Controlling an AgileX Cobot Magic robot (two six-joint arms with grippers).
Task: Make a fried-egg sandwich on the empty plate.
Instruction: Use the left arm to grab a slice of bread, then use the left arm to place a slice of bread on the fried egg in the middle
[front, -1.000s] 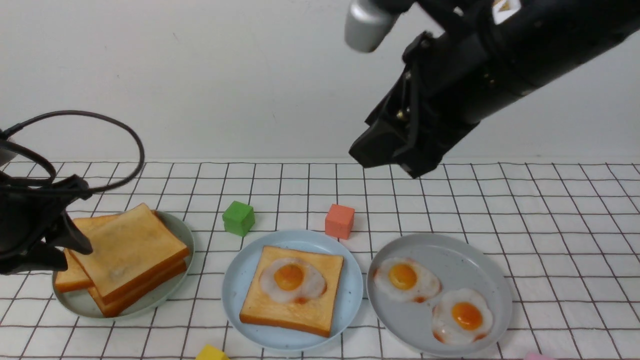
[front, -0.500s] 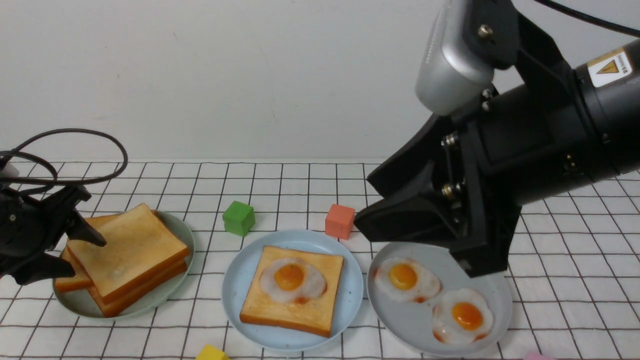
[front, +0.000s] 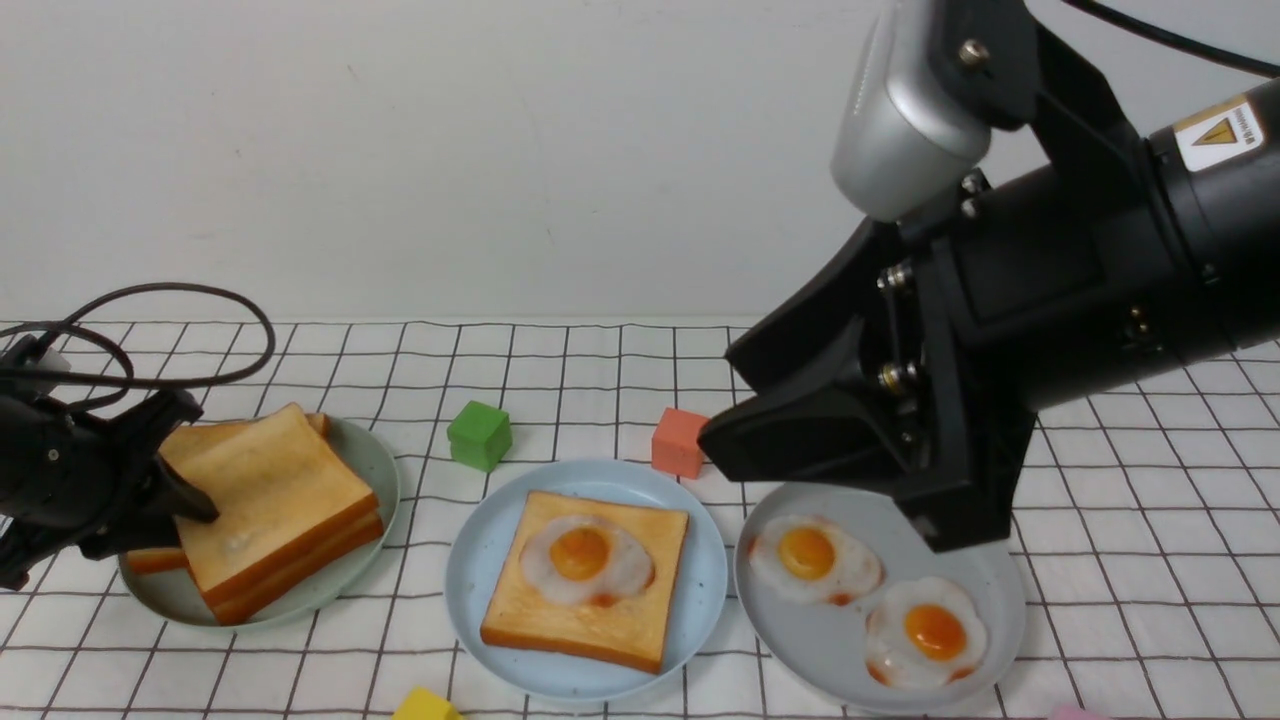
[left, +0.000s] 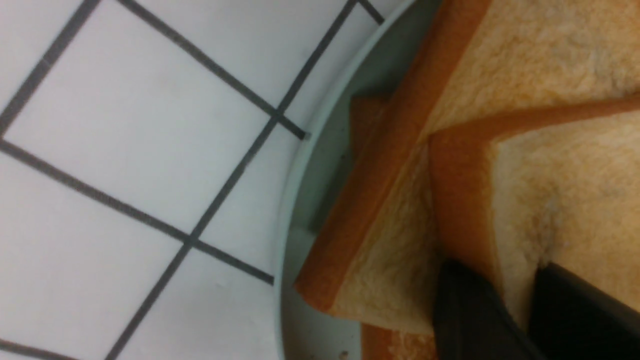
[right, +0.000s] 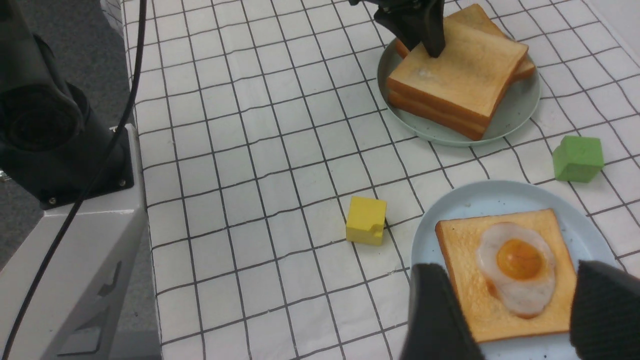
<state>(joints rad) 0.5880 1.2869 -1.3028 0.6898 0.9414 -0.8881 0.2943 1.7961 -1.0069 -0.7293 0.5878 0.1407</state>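
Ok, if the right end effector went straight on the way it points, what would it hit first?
Probably the fried egg on the toast slice on the light blue plate, though depth is unclear.

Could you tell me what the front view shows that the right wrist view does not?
Front view only: the round grey plate holding two fried eggs, and the salmon-pink cube. Right wrist view only: the pale grey machine base beyond the tablecloth. Both: the speckled light blue plate bearing toast topped with a fried egg, the pale green plate of stacked toast, the green cube, and the left gripper gripping the top slice.
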